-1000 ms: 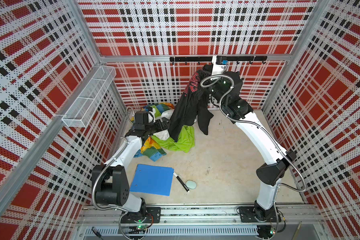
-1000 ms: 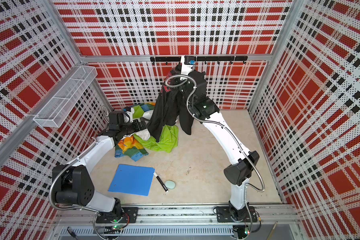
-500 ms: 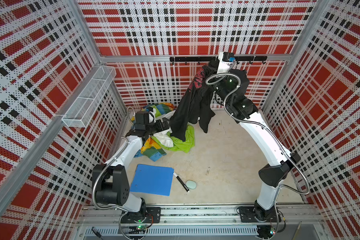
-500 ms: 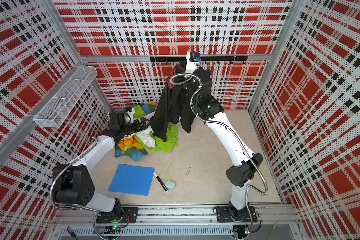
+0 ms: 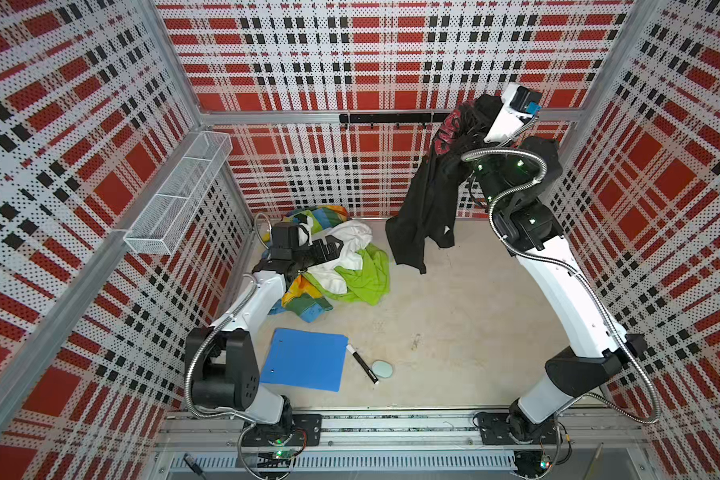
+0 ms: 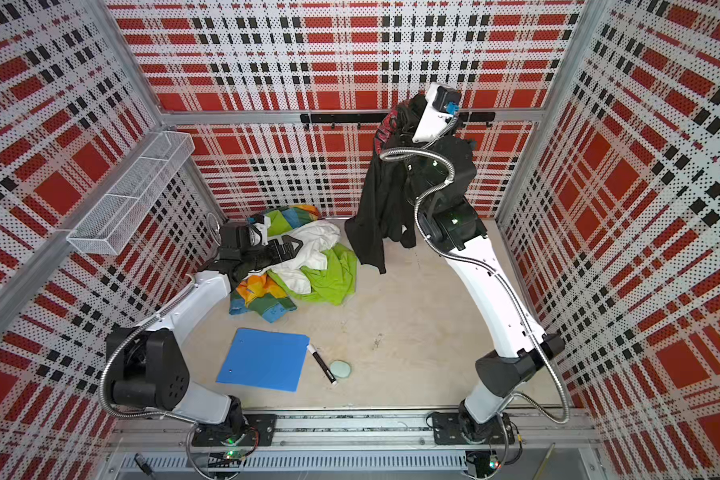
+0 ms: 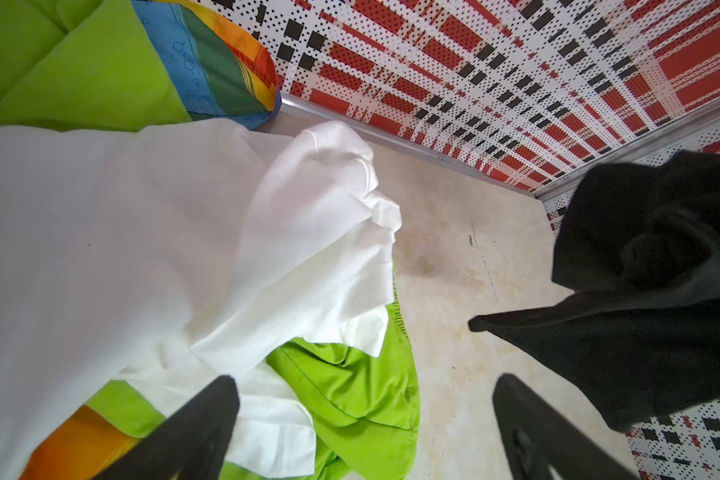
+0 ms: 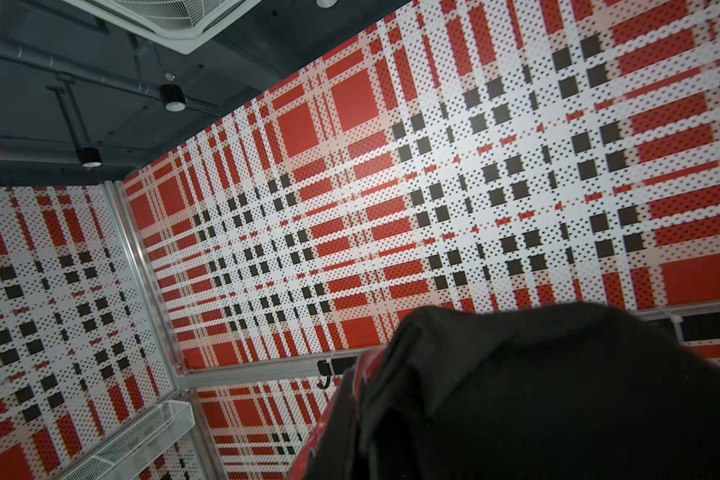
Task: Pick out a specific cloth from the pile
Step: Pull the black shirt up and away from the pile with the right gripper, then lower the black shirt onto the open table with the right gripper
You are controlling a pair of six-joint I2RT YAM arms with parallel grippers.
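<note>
Our right gripper (image 5: 476, 114) is high up and pinched tight on the cloth (image 5: 422, 208), the black one with red print. The cloth hangs down from the gripper beside our arm. It could slip out if we only pinch a small fold, or catch on the black hook rail (image 5: 391, 118) right beside the gripper. Far below, its bottom edge hangs just beside the pile (image 5: 350, 266) and looks free of it. Our left gripper (image 7: 364, 386) is spread wide and holds nothing, over the white cloth (image 7: 142, 228). Farther off lie a blue folder (image 5: 304, 359) and a marker (image 5: 362, 368), out of the way.
</note>
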